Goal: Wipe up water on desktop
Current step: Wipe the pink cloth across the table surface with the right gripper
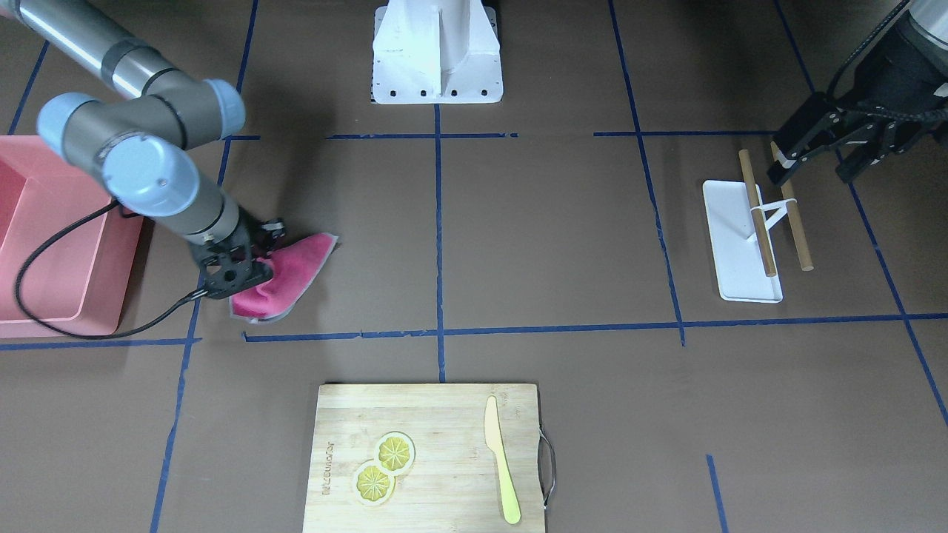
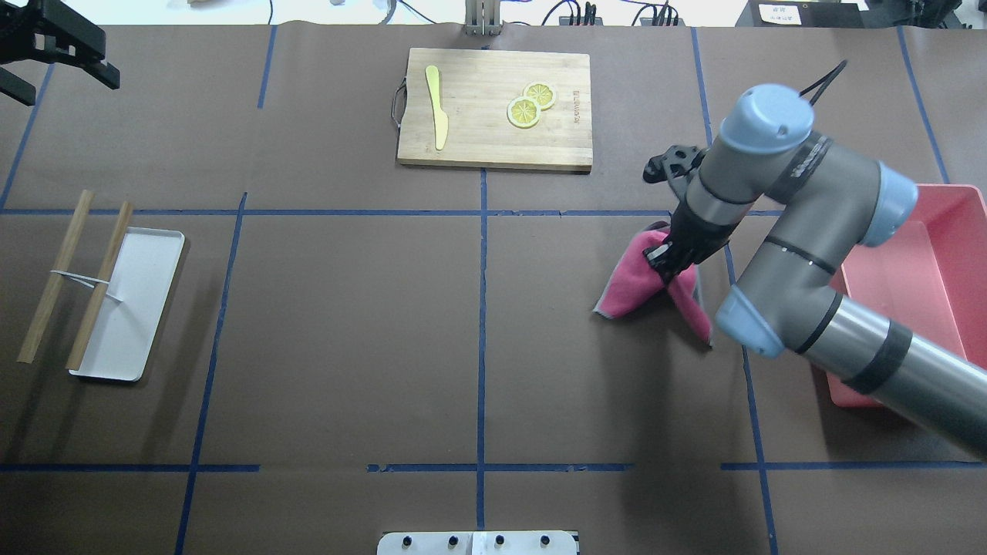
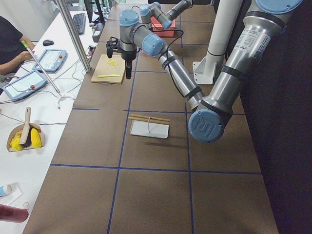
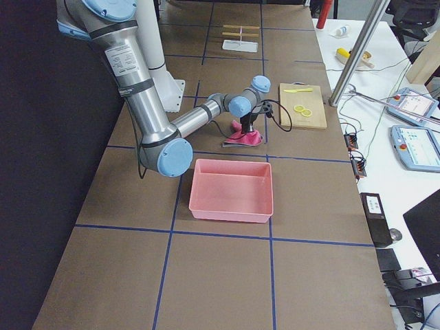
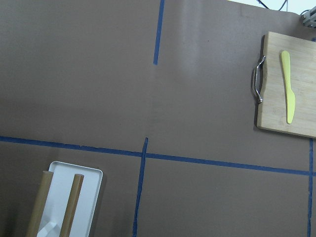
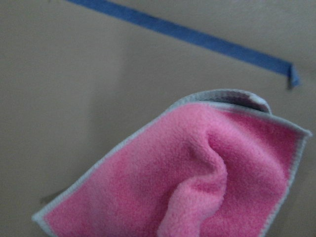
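Right now your right end effector (image 2: 665,258) is clenched on the bunched middle of the pink cloth (image 2: 626,287), whose corners drape onto the brown table (image 2: 347,324). It looks soft, light and floppy, so a central pinch pressed flat should suit wiping. Farther off, the left end effector (image 1: 815,166) hangs released over the table's left end, and I can't spot any water.

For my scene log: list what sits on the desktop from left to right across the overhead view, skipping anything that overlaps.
white tray → cutting board → pink cloth → pink bin
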### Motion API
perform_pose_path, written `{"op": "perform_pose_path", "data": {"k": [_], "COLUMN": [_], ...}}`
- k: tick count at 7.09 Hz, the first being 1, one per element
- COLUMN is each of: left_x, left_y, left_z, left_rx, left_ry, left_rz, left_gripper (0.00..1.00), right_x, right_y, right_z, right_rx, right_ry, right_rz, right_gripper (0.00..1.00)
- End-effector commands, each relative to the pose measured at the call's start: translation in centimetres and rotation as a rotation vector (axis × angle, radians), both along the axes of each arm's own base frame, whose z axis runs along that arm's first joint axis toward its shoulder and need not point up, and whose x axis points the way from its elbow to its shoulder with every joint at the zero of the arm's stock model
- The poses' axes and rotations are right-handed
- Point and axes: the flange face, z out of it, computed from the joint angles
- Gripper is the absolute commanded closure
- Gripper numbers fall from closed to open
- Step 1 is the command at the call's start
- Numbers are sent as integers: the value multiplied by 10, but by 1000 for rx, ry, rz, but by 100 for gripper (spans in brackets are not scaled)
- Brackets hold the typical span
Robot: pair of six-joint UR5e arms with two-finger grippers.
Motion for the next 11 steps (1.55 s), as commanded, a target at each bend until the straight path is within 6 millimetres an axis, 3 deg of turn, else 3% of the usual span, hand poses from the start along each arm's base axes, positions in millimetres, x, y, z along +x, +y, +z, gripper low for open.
{"op": "perform_pose_path", "data": {"k": [1, 3, 4, 6, 7, 8, 10, 11], "left_x": [-3, -5, -7, -8, -8, -8, -9, -9], "left_y": [-2, -2, -2, 2, 3, 3, 6, 6], "left_z": [1, 1, 4, 9, 9, 9, 5, 5], "left_rx": [2, 3, -1, -7, -7, -7, -1, -2], "left_ry": [-4, -4, -7, -8, -8, -7, -1, -1], "left_rz": [-7, -10, -13, -13, -13, -12, -11, -12], "left_gripper": [0, 0, 0, 0, 0, 0, 0, 0], "right_x": [-51, -77, -81, -79, -72, -50, -3, 15], "right_y": [76, 133, 149, 147, 128, 92, 35, 16], "right_z": [-38, -69, -84, -78, -73, -64, -22, 1], "right_rx": [-86, -118, -136, -131, -74, -79, -47, -35], "right_ry": [-25, -56, -73, -60, -37, -24, 29, 55], "right_rz": [-16, -60, -60, -45, 18, 75, 120, 126], "right_gripper": [100, 100, 100, 100, 100, 100, 100, 100]}}
